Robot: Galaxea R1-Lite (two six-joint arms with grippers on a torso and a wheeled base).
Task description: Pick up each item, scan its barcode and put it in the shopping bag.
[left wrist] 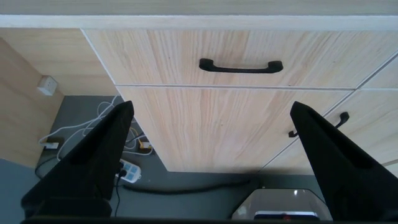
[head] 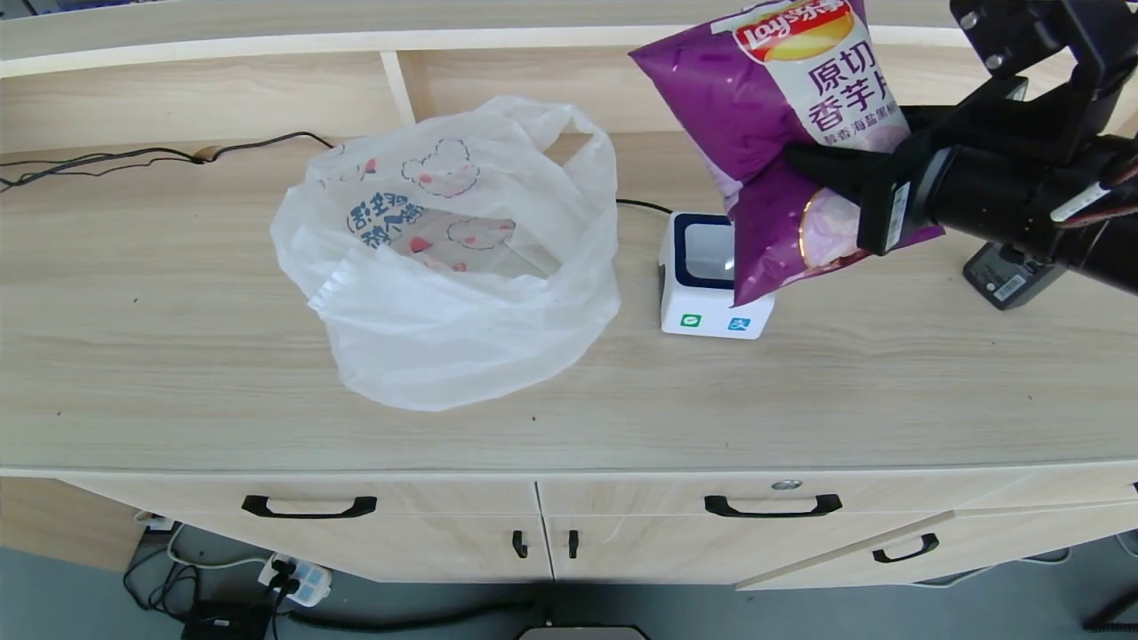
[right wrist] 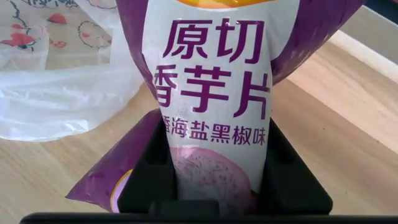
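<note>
Right hand (head: 831, 191) pinches the chip bag (head: 765, 107) above the scanner (head: 702, 307) near the far edge of the surface (head: 178, 373), so it's mid-scan I reckon. Dropping it in the shopping bag (head: 444, 302) isn't done yet.

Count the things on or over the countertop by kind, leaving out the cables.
purple chip bag: 1
white plastic shopping bag: 1
white barcode scanner: 1
dark handheld device: 1
Total: 4
</note>
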